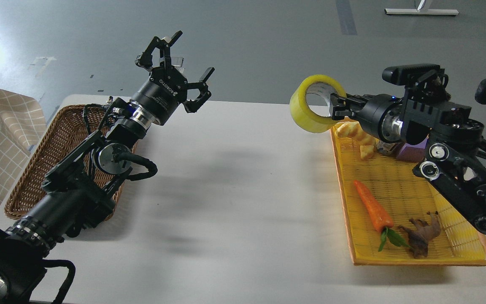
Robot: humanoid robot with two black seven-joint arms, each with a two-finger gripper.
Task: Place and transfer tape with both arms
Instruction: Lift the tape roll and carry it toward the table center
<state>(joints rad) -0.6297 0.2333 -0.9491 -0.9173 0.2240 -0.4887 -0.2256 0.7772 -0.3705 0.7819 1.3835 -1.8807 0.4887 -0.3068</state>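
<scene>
Tape, a translucent yellow roll with a pale core, hangs in the air at upper right of the frame, above the far end of the yellow tray, pinched through its rim by the right gripper. The left gripper, upper left, stands spread and empty, well apart. Risk: held at one edge only, the roll may swing or slip during a handover.

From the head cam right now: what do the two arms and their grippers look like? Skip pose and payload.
Both arms are black and jointed, with silver discs at the joints. The left arm carries looping black cables and a silver ring at the wrist; the left gripper has black linked fingers and white ROBOTIQ lettering on a round body. The right gripper is black on a cylindrical wrist; no lettering is readable.
</scene>
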